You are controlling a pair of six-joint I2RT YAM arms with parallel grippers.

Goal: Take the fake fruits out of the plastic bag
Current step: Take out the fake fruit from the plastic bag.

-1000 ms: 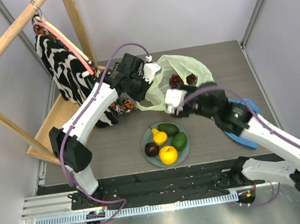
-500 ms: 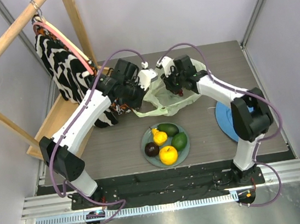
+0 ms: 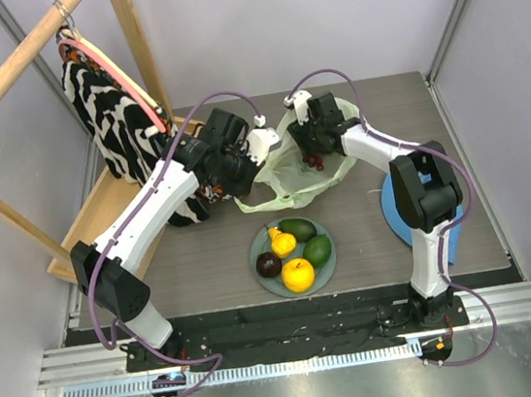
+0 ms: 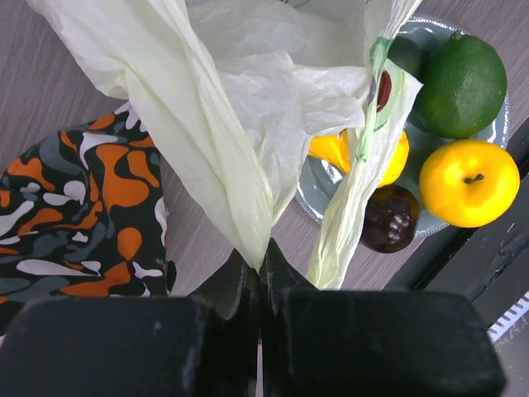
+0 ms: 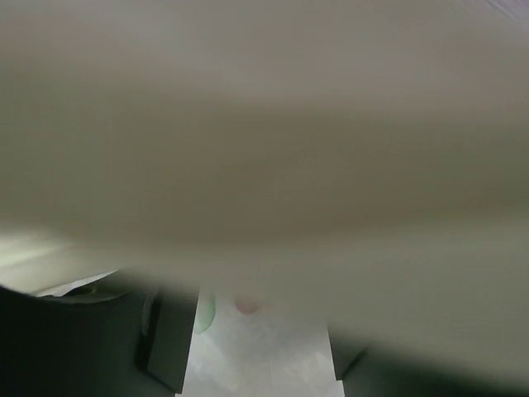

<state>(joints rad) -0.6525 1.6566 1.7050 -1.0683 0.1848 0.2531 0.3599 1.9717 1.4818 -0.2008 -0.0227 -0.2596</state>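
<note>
Grey table [image 3: 378,233] carries a plate [image 3: 253,251] of fruits [image 3: 298,274] near the arms. Behind it lies the bag [image 3: 288,184], its edge pinched tight in the left gripper [image 4: 263,269]. The right gripper [image 3: 312,145] reaches into the bag beside dark-red grapes [image 3: 315,162]; its jaws stand part open.

Plastic bag [image 3: 293,180] lies mid-table, twd the back edge. Grape bunch [image 3: 313,161] is in it. Plate [image 3: 326,274] sits just in front of the bag, w/ five fruits [image 3: 298,274] on it. Hat [image 3: 391,216] lies nr the right edge. Rack [image 3: 89,231] stands at the left edge.
</note>
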